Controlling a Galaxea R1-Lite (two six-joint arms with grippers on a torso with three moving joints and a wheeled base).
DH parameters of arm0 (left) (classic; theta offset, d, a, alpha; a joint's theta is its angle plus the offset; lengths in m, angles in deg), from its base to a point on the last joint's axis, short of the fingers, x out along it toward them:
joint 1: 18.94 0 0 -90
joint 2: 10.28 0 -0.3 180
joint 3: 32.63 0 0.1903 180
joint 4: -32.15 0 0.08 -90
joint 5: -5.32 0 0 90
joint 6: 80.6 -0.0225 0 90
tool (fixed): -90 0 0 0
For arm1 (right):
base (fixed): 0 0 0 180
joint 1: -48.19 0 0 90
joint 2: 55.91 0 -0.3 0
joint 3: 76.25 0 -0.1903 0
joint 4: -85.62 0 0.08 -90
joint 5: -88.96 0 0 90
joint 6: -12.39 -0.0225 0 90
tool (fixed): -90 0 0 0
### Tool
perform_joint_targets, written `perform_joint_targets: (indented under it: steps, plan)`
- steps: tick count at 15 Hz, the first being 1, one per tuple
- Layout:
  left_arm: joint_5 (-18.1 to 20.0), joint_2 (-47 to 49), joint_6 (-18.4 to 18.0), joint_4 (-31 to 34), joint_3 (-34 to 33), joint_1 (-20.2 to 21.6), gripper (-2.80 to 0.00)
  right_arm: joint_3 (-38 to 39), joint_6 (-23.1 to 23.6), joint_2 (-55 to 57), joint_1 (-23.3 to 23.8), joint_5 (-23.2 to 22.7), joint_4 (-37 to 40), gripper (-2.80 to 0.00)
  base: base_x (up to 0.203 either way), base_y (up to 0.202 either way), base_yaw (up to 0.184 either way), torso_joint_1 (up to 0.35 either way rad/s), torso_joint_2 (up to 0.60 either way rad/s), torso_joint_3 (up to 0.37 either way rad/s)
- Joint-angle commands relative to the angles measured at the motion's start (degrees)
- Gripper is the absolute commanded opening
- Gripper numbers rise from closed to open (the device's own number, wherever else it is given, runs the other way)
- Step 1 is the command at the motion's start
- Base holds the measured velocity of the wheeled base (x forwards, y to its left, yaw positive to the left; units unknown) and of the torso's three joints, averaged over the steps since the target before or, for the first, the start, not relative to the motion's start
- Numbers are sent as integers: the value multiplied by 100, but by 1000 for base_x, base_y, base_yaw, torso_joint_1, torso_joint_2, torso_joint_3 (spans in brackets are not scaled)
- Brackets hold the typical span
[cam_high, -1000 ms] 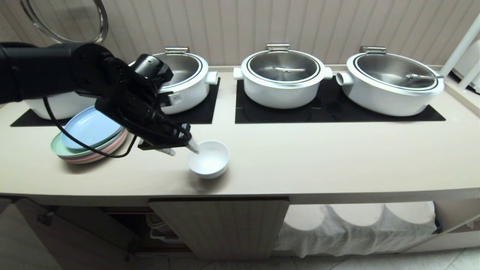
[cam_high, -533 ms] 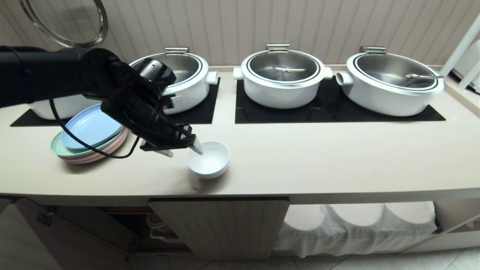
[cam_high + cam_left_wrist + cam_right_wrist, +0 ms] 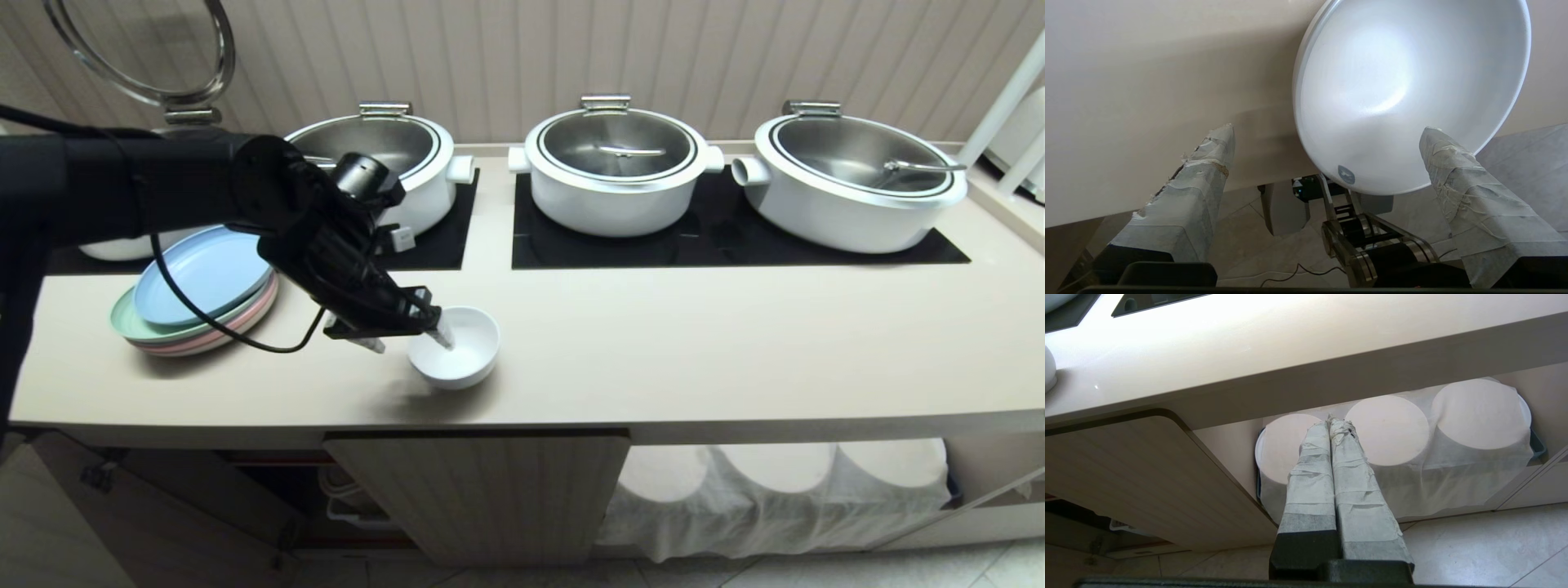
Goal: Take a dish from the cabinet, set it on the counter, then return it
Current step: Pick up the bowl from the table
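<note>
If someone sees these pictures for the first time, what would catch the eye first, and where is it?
First, the black left gripper over the counter, its jaws open astride the left rim of the white dish, which stands on the counter near its front edge. Behind stand four large white pots on black mats, and a stack of pastel plates lies at the left.
</note>
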Motion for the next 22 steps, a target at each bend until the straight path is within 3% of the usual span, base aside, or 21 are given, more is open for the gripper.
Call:
perform_joint_targets:
  steps: [1, 6, 22]
  plan:
    - [-7, 269, 11, -8, 86, -49, 0, 1, -5, 7, -3, 1, -2, -280, 0, 0, 0, 0, 0, 0]
    - [-43, 553, 11, -376, 119, -43, 0, -3, -5, 7, -2, 1, -2, -280, 0, 0, 0, 0, 0, 0]
    - [-52, 720, -165, -367, 207, -17, 0, 1, -5, 7, -2, 1, -2, -280, 0, 0, 0, 0, 0, 0]
